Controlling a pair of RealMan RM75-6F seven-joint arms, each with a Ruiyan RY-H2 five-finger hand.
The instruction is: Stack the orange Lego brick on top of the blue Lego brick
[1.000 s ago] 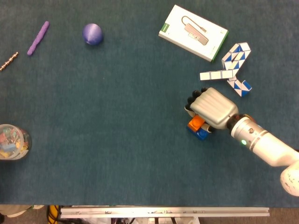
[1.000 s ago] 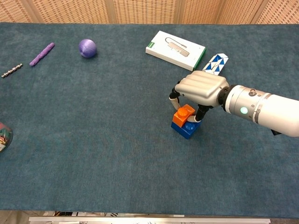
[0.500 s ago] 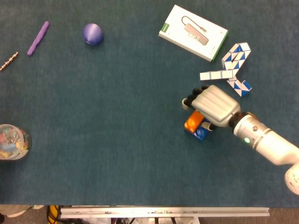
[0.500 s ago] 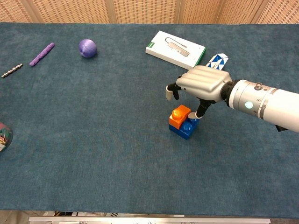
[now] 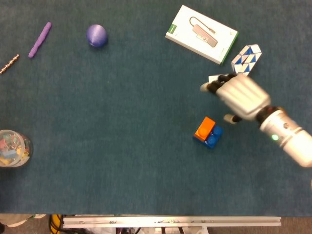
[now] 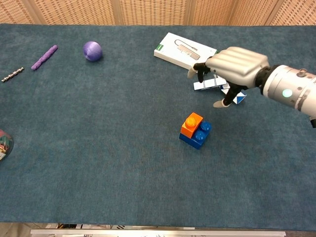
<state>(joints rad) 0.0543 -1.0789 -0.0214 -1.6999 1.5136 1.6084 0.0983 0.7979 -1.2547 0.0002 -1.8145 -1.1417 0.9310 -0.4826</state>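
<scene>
no writing can be read on the white box [image 5: 202, 33] with its green edge; only a drawing of a cabled adapter shows on its lid.

the right hand [image 5: 240, 96] hangs above the desk [image 5: 122, 146], palm down, its silver back upward and its pale-tipped fingers [image 6: 200, 67] curled loosely and apart, holding nothing. its silver forearm runs off toward 4 o'clock in the head view. the left hand is not in either view.

the orange brick [image 5: 205, 127] sits on the blue brick [image 5: 213, 137], covering the blue one's left half so that two blue studs stay bare on the right. in the chest view the orange brick [image 6: 191, 123] shows one round stud on top and the blue brick [image 6: 198, 136] juts out below and to the right. the pair lies at 7 o'clock from the hand, near it but apart.

a blue-and-white snake puzzle [image 5: 246, 54] lies at 12 o'clock from the hand, partly hidden by it. a purple ball [image 5: 96, 35], a purple stick [image 5: 39, 39] and a bead chain [image 5: 9, 64] lie at far left top; a clear jar [image 5: 13, 147] of coloured bits sits at the left edge.
</scene>
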